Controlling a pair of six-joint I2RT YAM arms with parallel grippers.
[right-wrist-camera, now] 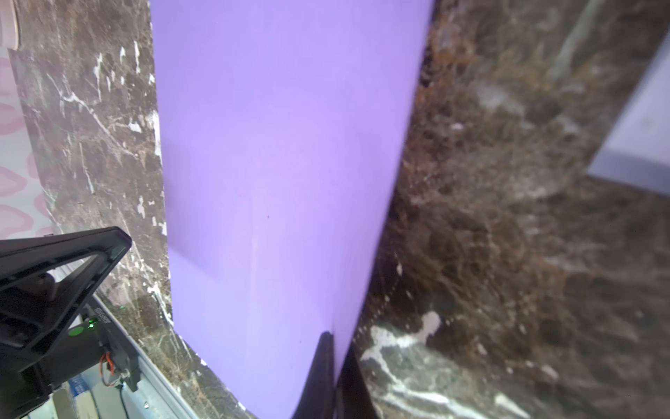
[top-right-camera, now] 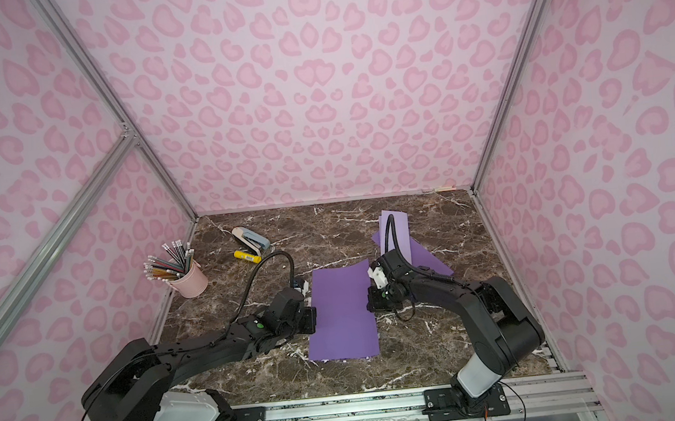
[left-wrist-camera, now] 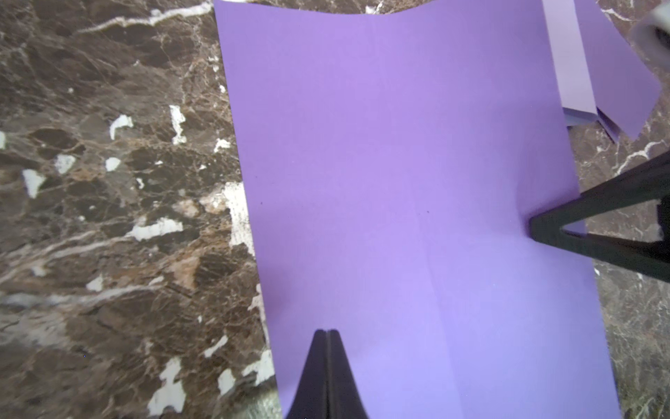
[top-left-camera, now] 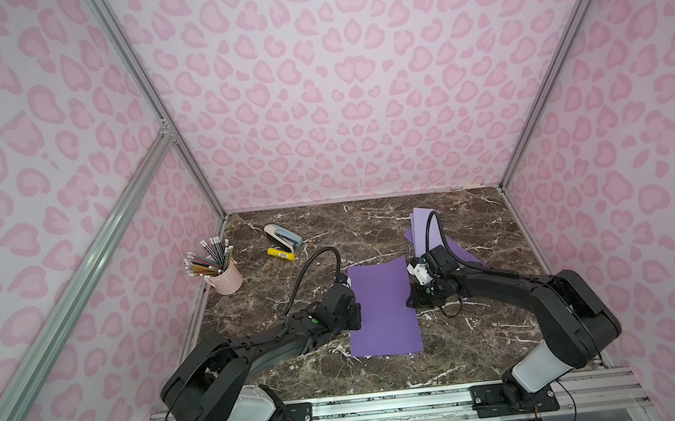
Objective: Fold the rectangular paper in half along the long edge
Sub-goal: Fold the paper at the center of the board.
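The purple paper (top-left-camera: 382,311) is a smooth, matte rectangular sheet lying on the dark brown tabletop (top-left-camera: 496,331), whose glossy surface is marbled with white veins. A faint straight crease (left-wrist-camera: 422,261) shows on the sheet in the left wrist view. Most of the sheet is flat, but its far corner (top-left-camera: 402,261) on the right arm's side curls upward. The right gripper (right-wrist-camera: 335,339), black with tapered wedge-shaped fingers, is closed on that side's long edge, and the sheet passes between its fingers. The left gripper (left-wrist-camera: 327,332) is at the opposite long edge with its fingers pressed together and its tip over the sheet. Whether it touches the sheet cannot be told. Beyond the paper's far edge lie paler purple folded pieces (top-left-camera: 425,229). Further off on the left arm's side are a pink round cup (top-left-camera: 227,277) bristling with pencils, a rounded stapler (top-left-camera: 283,235) and a yellow tube (top-left-camera: 280,254).
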